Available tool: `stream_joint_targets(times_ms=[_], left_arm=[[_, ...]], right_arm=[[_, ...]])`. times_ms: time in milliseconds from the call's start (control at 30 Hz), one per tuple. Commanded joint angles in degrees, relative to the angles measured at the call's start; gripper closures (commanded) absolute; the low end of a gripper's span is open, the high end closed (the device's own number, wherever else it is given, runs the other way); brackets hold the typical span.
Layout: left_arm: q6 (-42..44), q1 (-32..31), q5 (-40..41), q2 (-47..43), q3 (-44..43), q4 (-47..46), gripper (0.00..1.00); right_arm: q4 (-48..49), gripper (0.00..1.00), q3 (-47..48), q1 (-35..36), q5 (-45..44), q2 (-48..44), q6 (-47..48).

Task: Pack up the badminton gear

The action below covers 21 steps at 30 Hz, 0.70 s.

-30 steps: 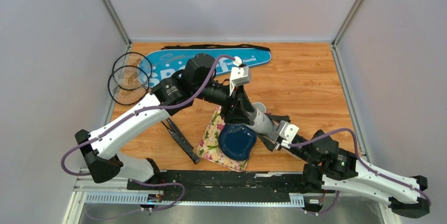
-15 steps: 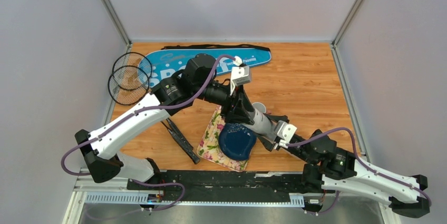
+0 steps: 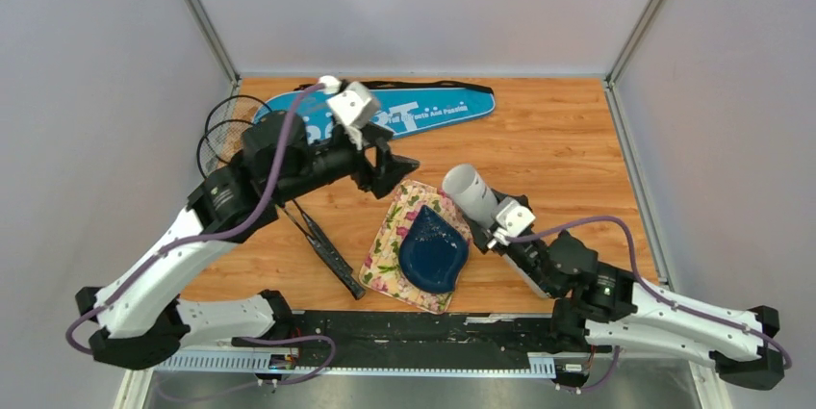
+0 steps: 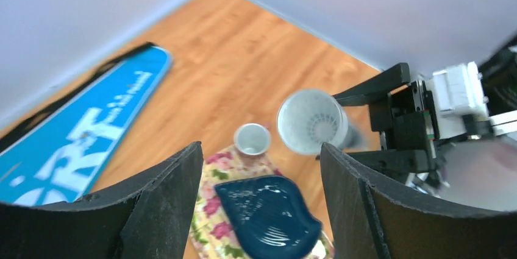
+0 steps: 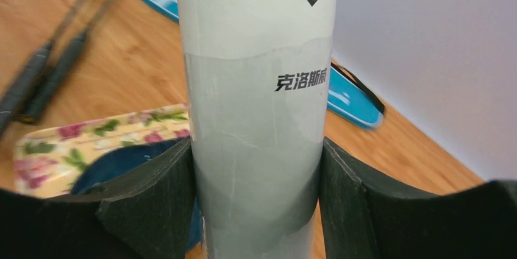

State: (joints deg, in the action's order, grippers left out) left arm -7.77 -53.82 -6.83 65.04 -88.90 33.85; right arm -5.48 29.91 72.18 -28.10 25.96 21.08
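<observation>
My right gripper [image 3: 497,224] [image 5: 258,149] is shut on the long white tube [image 3: 471,193] [image 5: 259,88], which tilts up with its open mouth [image 4: 310,120] towards the left arm. Something white and ribbed shows deep inside it. My left gripper [image 3: 393,161] [image 4: 261,149] hangs open and empty above the table, left of the tube and apart from it. The blue "SPORT" racket bag [image 3: 428,109] [image 4: 79,143] lies flat along the back. Two black rackets [image 3: 231,140] lie at the left, their handles [image 3: 325,247] [image 5: 49,70] pointing to the near edge. No loose shuttlecock is in view.
A dark blue plate [image 3: 433,255] [image 4: 268,213] rests on a floral cloth [image 3: 383,247] [image 5: 91,137] at the centre front, just left of the tube. A small white cup [image 4: 252,139] stands at the cloth's far edge. Grey walls close in the table on three sides.
The left arm has drawn back from the tube's mouth to the left, and its jaws have opened wider. The right arm still holds the tube, now shifted slightly back.
</observation>
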Motion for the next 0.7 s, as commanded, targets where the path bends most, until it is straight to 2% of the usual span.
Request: stream_joint_targets(times_ms=[0, 67, 100, 167, 200, 267, 300, 367, 400, 467, 500, 567, 633, 667], left_arm=[[-1.11, 0.12, 20.59, -6.4, 8.45, -5.37, 0.2], [-0.84, 0.91, 22.29, -6.5, 11.11, -4.84, 0.2], [-0.76, 1.09, 23.26, -6.15, 13.12, -4.32, 0.21], [-1.63, 1.53, 24.06, -6.06, 15.68, -3.17, 0.21], [-2.07, 2.31, 23.01, -6.41, 18.74, -3.0, 0.21], [-4.18, 2.93, 22.39, -7.2, 22.26, -3.43, 0.21], [-5.14, 3.72, 20.73, -7.99, 25.68, -3.7, 0.21], [-6.64, 4.08, 18.44, -8.78, 28.6, -4.14, 0.22], [-6.73, 4.08, 19.22, -9.66, 30.26, -3.7, 0.22], [-6.82, 4.51, 21.06, -10.54, 31.59, -1.77, 0.22], [-6.82, 4.78, 22.72, -11.76, 32.82, -1.24, 0.22], [-6.99, 6.97, 23.79, -12.82, 33.79, 0.43, 0.22], [-8.13, 9.6, 22.84, -14.05, 35.72, 1.31, 0.21], [-8.31, 13.44, 21.17, -14.49, 36.86, 0.96, 0.21]], right_arm=[[3.12, 0.77, 7.76, -5.09, -23.99, 10.65, -3.74], [1.08, 0.77, 9.81, -9.84, -24.38, 13.41, -5.69], [0.99, 0.77, 10.86, -16.48, -21.07, 14.72, -8.22], [0.47, 0.77, 11.92, -24.5, -16.4, 18.68, -11.57], [2.21, 0.77, 12.19, -32.12, -12.72, 20.52, -12.11], [4.06, 0.77, 13.59, -38.66, -11.46, 28.86, -11.68], [6.68, 0.77, 14.2, -44.87, -8.84, 31.76, -11.42], [9.85, 0.78, 15.61, -50.36, -6.11, 40.35, -9.49], [11.44, 0.78, 16.31, -55.61, -3.57, 43.88, -9.22], [11.01, 0.79, 20.16, -60.47, 0.3, 52.47, -8.87], [11.19, 0.8, 21.32, -63.71, 2.41, 54.79, -8.26], [11.89, 0.8, 23.34, -65.93, 3.92, 58.23, -5.02], [13.56, 0.79, 24.84, -69.45, 7.52, 64.02, -3.68], [13.21, 0.79, 26.32, -70.85, 9.27, 66.13, -3.68]])
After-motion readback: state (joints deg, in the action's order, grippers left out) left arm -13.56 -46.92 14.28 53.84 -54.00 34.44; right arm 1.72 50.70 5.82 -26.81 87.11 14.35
